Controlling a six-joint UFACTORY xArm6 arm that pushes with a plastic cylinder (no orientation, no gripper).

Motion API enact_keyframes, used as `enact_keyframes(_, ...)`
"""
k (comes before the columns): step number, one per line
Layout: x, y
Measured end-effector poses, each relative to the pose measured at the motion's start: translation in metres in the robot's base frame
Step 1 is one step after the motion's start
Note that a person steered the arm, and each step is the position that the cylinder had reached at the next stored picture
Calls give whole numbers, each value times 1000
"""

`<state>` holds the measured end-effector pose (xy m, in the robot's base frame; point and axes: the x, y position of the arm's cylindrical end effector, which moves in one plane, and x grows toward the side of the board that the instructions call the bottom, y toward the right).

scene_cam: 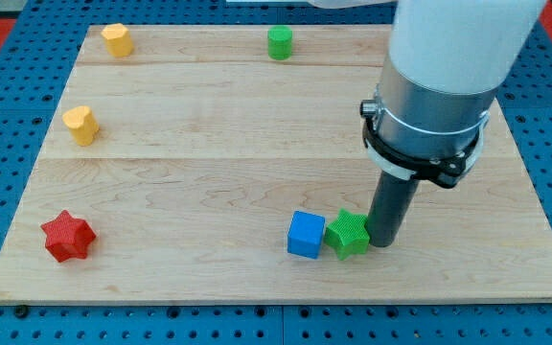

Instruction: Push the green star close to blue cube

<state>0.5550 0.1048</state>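
Note:
The green star (347, 234) lies on the wooden board near the view's bottom, right of centre. The blue cube (306, 234) sits just to its left, and the two appear to touch or nearly touch. My tip (383, 242) is at the green star's right side, right against it. The rod rises from there to the large white and grey arm body (439, 86) at the view's upper right.
A red star (68, 236) lies at the view's bottom left. Two yellow blocks sit at the left, one (80, 125) mid-left and one (116, 39) at the top left. A green cylinder (279, 43) stands at the top centre. The wooden board (209, 153) ends on blue pegboard.

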Motion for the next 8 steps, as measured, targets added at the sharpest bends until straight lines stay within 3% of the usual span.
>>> enact_keyframes(2,10,17)
enact_keyframes(5,-73,164)
enact_keyframes(6,-112,182)
enact_keyframes(8,-168,104)
